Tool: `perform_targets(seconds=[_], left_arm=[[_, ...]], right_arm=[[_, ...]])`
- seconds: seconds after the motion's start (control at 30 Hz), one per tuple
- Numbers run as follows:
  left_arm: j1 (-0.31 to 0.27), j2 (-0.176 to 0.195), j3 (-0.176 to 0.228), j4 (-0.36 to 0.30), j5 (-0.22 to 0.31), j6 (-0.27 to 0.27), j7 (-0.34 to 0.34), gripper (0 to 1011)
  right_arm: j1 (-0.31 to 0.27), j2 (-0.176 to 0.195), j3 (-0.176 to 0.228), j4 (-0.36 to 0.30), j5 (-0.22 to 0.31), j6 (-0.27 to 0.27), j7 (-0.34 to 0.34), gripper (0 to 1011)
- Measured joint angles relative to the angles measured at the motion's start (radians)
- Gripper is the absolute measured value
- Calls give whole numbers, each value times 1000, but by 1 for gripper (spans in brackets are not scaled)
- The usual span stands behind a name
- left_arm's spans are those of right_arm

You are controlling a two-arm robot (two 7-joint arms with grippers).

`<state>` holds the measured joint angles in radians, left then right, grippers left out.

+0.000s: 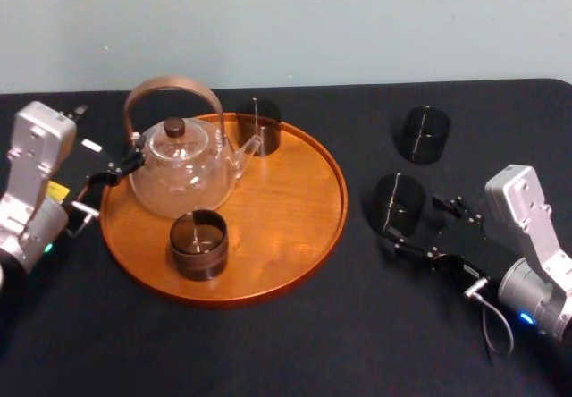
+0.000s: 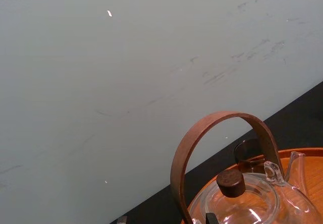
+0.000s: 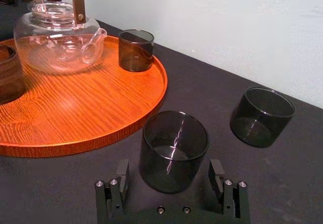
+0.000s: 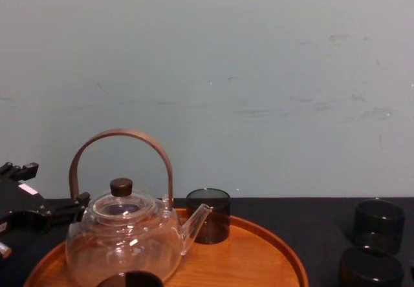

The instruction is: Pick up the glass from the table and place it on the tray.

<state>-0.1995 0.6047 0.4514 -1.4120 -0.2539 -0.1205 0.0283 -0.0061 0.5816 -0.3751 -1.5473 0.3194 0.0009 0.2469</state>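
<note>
Two dark smoked glasses stand on the black table to the right of the tray. The nearer glass (image 1: 398, 202) (image 3: 174, 148) sits upright between the fingers of my right gripper (image 1: 416, 223) (image 3: 169, 168), which is open, with a gap on each side of the glass. The farther glass (image 1: 422, 133) (image 3: 262, 115) stands free behind it. The round orange-brown wooden tray (image 1: 295, 227) (image 3: 101, 118) carries a clear glass teapot (image 1: 181, 169) and two more dark glasses (image 1: 259, 127) (image 1: 198, 243). My left gripper (image 1: 116, 172) rests at the tray's left rim beside the teapot.
The teapot's tall bent-wood handle (image 1: 170, 88) (image 2: 217, 133) arches high over the tray. A pale wall runs close behind the table. Bare wood lies on the right half of the tray (image 4: 284, 251), and black tabletop separates the tray from the right-hand glasses.
</note>
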Motion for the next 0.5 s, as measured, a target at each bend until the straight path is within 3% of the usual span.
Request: perform_targets(seconds=[0.5], left_arm=[[0, 0, 0, 0, 0, 0, 0, 1009]], right_arm=[[33, -53, 17, 70, -16, -5, 47, 1002]])
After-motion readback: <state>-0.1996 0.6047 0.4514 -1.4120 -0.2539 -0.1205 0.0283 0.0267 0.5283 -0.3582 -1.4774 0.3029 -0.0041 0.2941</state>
